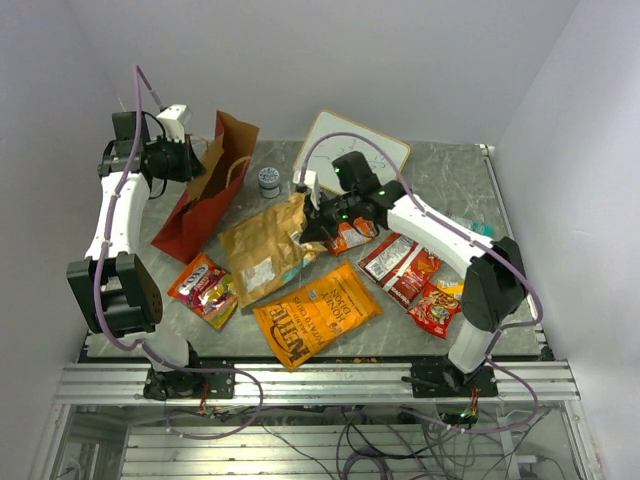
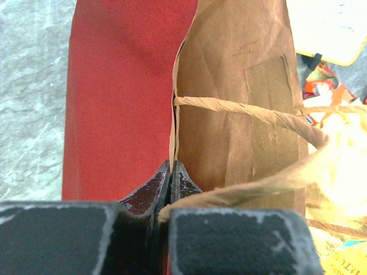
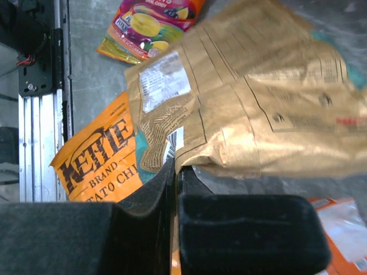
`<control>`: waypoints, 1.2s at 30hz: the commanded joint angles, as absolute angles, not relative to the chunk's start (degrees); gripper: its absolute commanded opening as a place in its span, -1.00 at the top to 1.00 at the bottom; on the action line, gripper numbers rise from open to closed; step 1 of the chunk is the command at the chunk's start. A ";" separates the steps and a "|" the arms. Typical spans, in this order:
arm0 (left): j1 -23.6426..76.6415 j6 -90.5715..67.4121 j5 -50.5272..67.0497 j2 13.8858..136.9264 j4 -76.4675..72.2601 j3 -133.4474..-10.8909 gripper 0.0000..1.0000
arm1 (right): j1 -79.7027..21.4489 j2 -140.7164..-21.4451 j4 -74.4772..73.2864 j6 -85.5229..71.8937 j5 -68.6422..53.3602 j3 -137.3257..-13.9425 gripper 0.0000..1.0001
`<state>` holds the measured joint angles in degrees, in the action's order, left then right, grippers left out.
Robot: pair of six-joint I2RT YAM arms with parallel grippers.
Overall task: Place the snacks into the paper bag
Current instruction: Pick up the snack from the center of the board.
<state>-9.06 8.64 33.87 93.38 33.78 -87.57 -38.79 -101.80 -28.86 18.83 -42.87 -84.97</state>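
The red paper bag (image 1: 200,205) leans at the back left, its brown inside (image 2: 241,86) open toward the middle. My left gripper (image 1: 198,163) is shut on the bag's rim, one finger on each side of the wall (image 2: 171,172). My right gripper (image 1: 306,228) is shut on the edge of the large tan chip bag (image 1: 262,250), which lies just right of the bag's mouth (image 3: 258,103). The orange Kettle chip bag (image 1: 315,312) lies near the front and also shows in the right wrist view (image 3: 97,166). A red-orange packet (image 1: 205,290) lies at the front left.
Smaller red and orange packets (image 1: 402,267) (image 1: 435,307) (image 1: 350,236) lie under and beside the right arm. A white writing board (image 1: 362,148) lies at the back. A small round tin (image 1: 268,181) stands by the bag's mouth. The metal rail (image 3: 37,103) marks the table's front edge.
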 commanded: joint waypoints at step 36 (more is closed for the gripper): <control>-4.55 -17.49 37.89 96.25 24.02 -92.23 0.86 | -26.54 -89.72 -48.90 24.48 -51.36 -116.95 1.00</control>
<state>-5.34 -15.66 38.13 99.33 24.14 -91.46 -26.79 -90.04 -46.06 23.09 -47.88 -112.86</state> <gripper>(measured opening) 0.072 0.010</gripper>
